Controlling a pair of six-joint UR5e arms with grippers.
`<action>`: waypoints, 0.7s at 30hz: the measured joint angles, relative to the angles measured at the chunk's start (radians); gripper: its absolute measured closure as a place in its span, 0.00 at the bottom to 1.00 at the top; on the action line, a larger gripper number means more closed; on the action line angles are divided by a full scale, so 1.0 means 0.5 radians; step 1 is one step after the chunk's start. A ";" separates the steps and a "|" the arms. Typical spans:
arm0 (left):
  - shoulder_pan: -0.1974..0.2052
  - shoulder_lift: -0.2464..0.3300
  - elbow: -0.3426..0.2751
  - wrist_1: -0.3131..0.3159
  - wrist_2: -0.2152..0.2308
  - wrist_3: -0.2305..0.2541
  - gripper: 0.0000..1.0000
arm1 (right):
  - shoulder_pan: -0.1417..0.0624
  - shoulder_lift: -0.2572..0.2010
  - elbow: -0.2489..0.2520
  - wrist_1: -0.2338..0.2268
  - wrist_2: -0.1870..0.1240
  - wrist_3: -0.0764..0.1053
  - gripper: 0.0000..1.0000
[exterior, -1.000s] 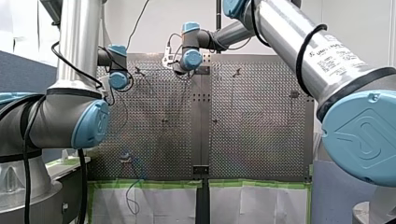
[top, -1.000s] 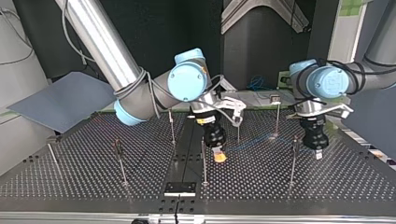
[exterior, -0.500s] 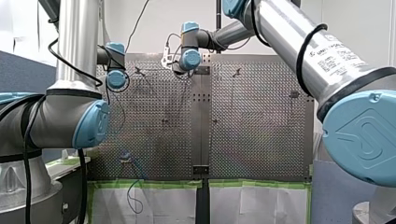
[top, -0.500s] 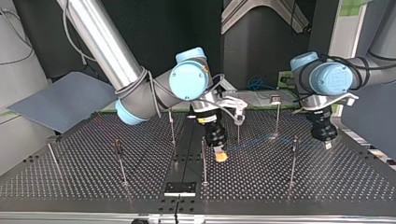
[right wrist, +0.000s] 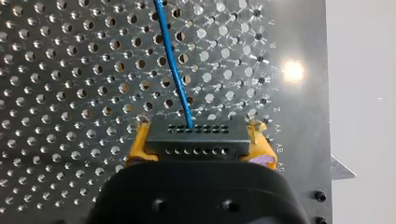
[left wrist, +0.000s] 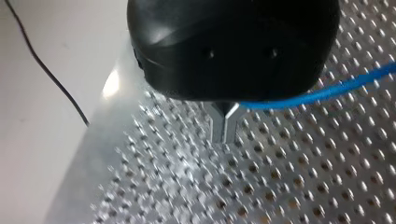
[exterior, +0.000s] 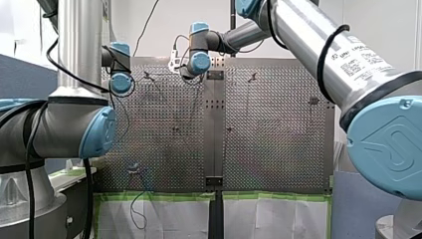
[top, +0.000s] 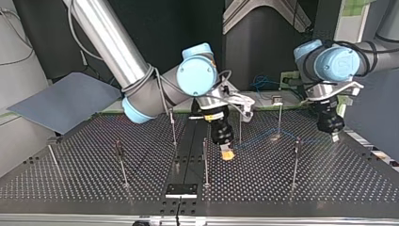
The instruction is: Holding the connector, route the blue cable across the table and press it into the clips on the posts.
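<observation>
In the top view, the posts (top: 122,165) on the left half of the desk (top: 70,186) stand with dark clips (top: 117,146) near their tops, and no blue line reaches them. Near the middle, my right gripper (top: 227,154) points down just above the desk, its yellow pads clenched on the black connector (right wrist: 194,138). The right wrist view shows the connector squeezed crosswise between the pads, with the cable (right wrist: 173,60) leaving its far face and lying out over the holes. In the top view the cable runs low to the right, past the foot of another post, to my left gripper (top: 334,137) near the desk's right edge. In the left wrist view that gripper's metal fingers (left wrist: 218,123) meet at the tips, and the cable enters the fork just above them; I judge it is grasped there, perhaps loosely, as a guide. The step in hand looks like routing, with the span drawn between the two grippers and, as far as I can tell, seated in no clip. The next move calls for raising the span to clip height, lining it up over a clip and pressing down, with tension kept gentle because the posts are thin.
</observation>
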 joint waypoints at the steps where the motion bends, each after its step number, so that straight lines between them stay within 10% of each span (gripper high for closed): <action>1: -0.003 0.016 -0.016 0.015 0.015 -0.016 0.68 | 0.003 0.000 0.000 0.001 0.008 0.001 1.00; 8: -0.032 0.147 -0.143 0.000 0.144 -0.109 0.00 | 0.018 -0.001 0.000 0.012 0.082 0.004 1.00; 21: -0.097 0.356 -0.216 -0.231 0.298 -0.016 0.00 | 0.043 -0.001 0.000 0.036 0.124 0.005 1.00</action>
